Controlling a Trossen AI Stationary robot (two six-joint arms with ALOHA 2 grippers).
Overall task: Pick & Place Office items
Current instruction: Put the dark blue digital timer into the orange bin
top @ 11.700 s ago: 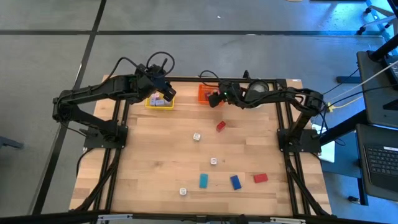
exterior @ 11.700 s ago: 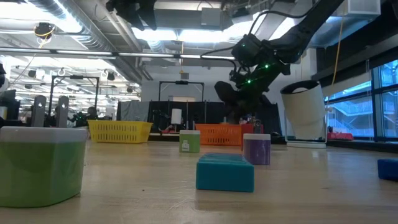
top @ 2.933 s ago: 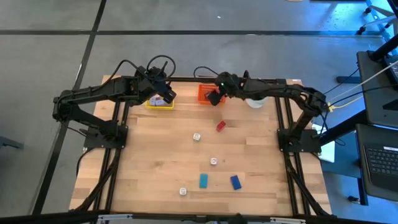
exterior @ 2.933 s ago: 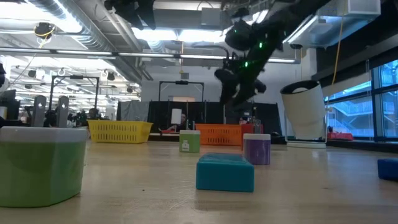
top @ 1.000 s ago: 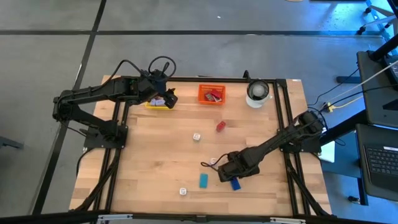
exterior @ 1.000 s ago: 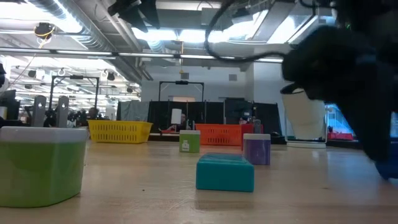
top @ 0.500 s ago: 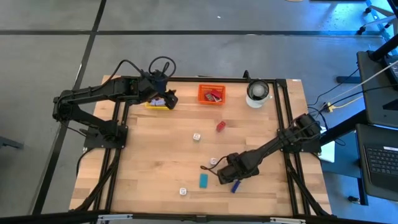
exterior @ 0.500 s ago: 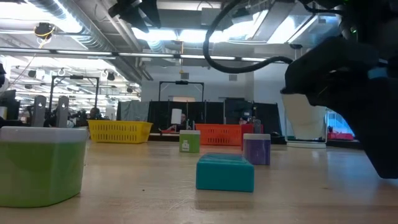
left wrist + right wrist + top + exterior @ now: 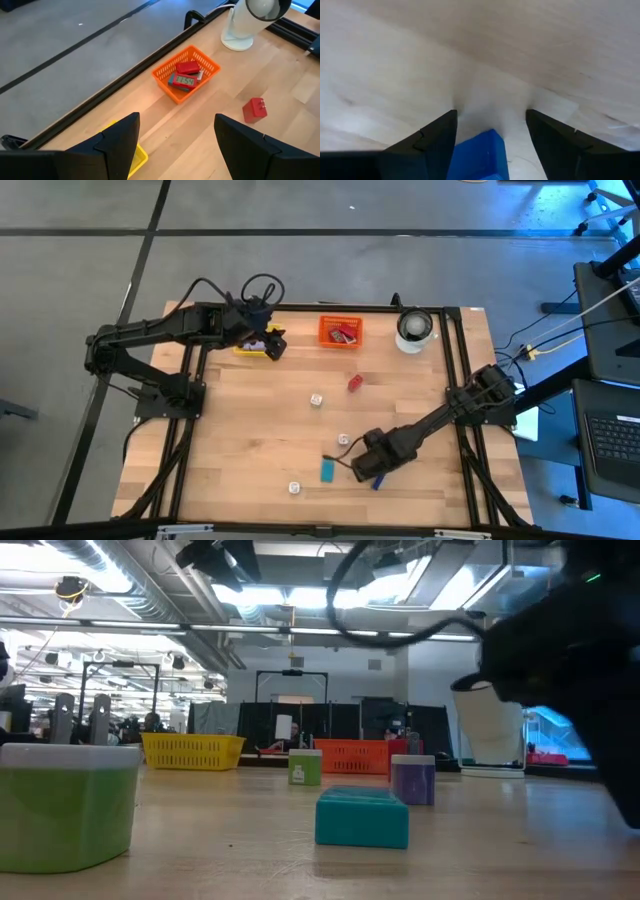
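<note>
My right gripper point(image 9: 373, 474) is low over the near part of the table, open. Its fingers stand on either side of a blue block point(image 9: 479, 152) that lies flat on the wood, with a gap only at the right finger. In the high view only a sliver of the blue block point(image 9: 378, 483) shows past the gripper. A teal block point(image 9: 327, 470) lies just to its left. Three white cubes point(image 9: 344, 439) and a red block point(image 9: 355, 382) lie scattered on the table. My left gripper point(image 9: 270, 343) hovers open and empty at the yellow tray point(image 9: 247, 348).
The orange tray point(image 9: 340, 332) at the far edge holds red pieces point(image 9: 188, 67). The white round container point(image 9: 413, 328) stands to its right. In the low view the right arm point(image 9: 590, 690) fills the right side, to the right of the teal block point(image 9: 362, 817) and a lilac cube point(image 9: 413, 780).
My right gripper has moved a long way toward the table's near edge and settled over the blue block, which now shows less from above and is hidden in the low view. Its fingers stay open.
</note>
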